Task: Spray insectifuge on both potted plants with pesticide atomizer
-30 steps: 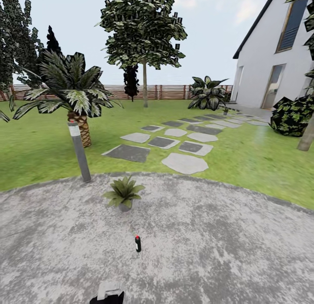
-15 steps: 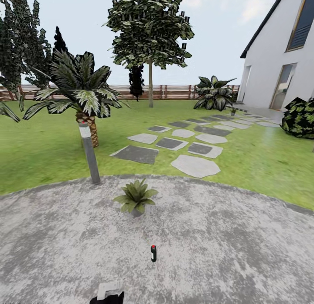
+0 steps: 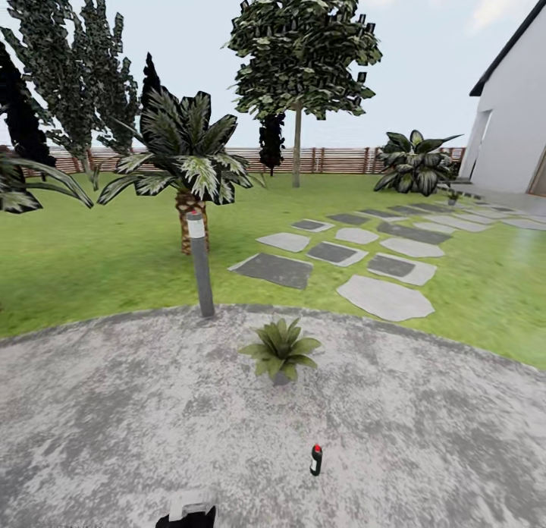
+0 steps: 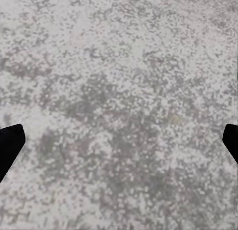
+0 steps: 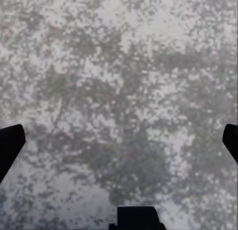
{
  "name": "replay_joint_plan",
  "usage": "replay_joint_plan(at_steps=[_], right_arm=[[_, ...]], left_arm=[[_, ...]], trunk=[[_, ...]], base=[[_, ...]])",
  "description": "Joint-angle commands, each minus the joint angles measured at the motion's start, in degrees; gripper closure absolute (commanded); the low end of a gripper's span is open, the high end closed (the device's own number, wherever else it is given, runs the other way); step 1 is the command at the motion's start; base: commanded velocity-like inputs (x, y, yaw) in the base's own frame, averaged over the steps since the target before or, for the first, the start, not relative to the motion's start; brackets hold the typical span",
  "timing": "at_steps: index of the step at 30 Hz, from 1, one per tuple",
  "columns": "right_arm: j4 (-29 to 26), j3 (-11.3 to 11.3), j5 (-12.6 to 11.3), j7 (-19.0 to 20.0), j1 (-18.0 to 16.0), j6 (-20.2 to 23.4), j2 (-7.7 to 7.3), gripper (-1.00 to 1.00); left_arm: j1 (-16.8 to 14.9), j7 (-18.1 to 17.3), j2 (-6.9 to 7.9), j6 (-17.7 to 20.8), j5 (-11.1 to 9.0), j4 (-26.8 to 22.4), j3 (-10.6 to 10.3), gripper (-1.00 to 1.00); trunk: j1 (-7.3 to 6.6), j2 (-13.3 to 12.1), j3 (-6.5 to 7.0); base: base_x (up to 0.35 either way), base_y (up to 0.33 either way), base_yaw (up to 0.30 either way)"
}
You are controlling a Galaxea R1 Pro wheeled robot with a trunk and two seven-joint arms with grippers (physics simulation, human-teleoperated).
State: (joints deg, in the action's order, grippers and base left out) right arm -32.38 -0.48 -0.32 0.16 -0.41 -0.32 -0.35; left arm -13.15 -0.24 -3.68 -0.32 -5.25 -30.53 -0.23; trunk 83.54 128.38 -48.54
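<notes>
**Both grippers spread and empty above the gravel patio**

Left gripper (image 4: 119,145) and right gripper (image 5: 119,145) each show dark fingertips at opposite edges of their wrist views, wide apart, with nothing between them but speckled gravel. From the head view we see the pesticide atomizer (image 3: 316,460) standing upright on the gravel patio (image 3: 114,422), a small dark bottle with a red-tipped top, ahead of us and to the right. One potted plant (image 3: 280,351) sits farther along the patio, well apart from the bottle and near the grey bollard (image 3: 201,264) at the lawn edge. Stepping stones (image 3: 383,297) lead across the lawn (image 3: 91,270) toward the house.

We judge the task to be at its start: the bottle is not yet picked up and neither plant is sprayed; reaching, grasping and spraying both plants all remain.

Compared with half a second ago, the whole scene has slid rightward in the head view, bottle, plant and bollard together, and the house is nearly out of frame, so we read this as the camera turning left, not the objects moving
</notes>
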Motion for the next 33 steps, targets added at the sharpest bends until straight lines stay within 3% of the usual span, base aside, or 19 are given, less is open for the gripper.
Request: replay_joint_plan(at_steps=[1,9,33], right_arm=[[0.0,0.0,0.0,0.0,0.0,0.0,0.0,-1.0],[0.0,0.0,0.0,0.1,0.0,0.0,0.0,-1.0],[0.0,0.0,0.0,0.1,0.0,0.0,0.0,-1.0]], left_arm=[[0.0,0.0,-0.01,0.0,-0.6,0.0,0.0,-1.0],[0.0,0.0,-0.01,0.0,-0.6,0.0,0.0,-1.0],[0.0,0.0,-0.01,0.0,-0.6,0.0,0.0,-1.0]], trunk=[[0.01,0.0,-0.06],[0.01,0.0,-0.06],[0.01,0.0,-0.06]], base=[[0.161,0.266,0.256],[0.161,0.266,0.204],[0.161,0.261,0.005]])
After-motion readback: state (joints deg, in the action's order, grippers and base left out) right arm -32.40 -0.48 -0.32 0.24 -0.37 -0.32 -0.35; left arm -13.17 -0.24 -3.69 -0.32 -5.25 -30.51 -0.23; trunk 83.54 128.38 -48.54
